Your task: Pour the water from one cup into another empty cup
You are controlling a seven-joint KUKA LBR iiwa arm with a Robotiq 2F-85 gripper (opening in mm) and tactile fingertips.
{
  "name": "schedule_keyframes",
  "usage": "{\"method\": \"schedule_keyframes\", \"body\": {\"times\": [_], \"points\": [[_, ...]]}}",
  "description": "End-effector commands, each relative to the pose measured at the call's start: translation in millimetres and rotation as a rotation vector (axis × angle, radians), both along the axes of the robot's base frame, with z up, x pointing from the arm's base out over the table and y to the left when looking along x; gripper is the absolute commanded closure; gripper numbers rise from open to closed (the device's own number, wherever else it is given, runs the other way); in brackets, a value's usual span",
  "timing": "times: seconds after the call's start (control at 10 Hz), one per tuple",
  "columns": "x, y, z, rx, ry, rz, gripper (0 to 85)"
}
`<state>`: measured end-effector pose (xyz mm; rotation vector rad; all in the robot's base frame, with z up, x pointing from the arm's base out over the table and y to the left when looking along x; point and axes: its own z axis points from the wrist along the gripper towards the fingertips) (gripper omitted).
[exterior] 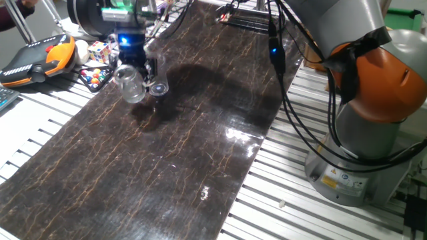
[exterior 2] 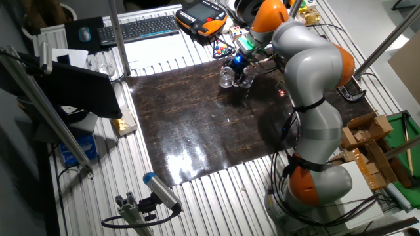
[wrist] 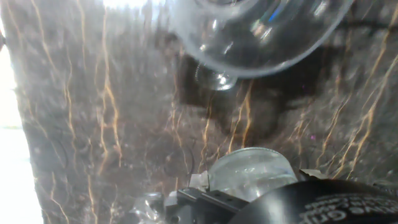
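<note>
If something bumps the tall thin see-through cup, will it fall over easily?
Probably. The tall thin-walled clear cup flares to a wide rim above a small round base, so a bump near the top would likely tip it. Its thin walls suggest it is light and maybe fragile.

- The KUKA iiwa arm (exterior 2: pixel 308 98) has smooth, rounded silver-grey link shells with glossy orange bands at the joints
- Its base (exterior: pixel 347 170) is a round grey pedestal, with a small yellow warning sticker and a white label near its foot
- Black cables (exterior: pixel 283 80) hang in loops along the arm; a small black module on them shows a blue light
- The wrist end is a dark, round housing (exterior: pixel 100 13) with a green light on top
- The gripper (exterior: pixel 137 70) body is black, with a bright blue light on its front face
- In the hand view a black curved part (wrist: pixel 311 202) carries faint embossed lettering, too blurred to read
</note>
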<state>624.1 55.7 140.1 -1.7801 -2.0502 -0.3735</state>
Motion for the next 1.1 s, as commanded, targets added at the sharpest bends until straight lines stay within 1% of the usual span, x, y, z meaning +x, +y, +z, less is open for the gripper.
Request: {"method": "schedule_keyframes", "body": {"times": [0.0, 0.3, 0.5, 0.8, 1.0], "points": [[-1.4, -8.0, 4.6, 0.007, -0.001, -0.011, 84.3], [-8.7, -24.4, 15.5, -0.001, -0.011, -0.046, 84.3], [-11.9, -32.3, 20.2, -0.002, -0.015, -0.059, 84.3], [-14.8, -38.0, 24.1, -0.012, -0.010, -0.079, 84.3], [-14.1, -36.9, 24.4, -0.025, -0.009, -0.072, 84.3]]}}
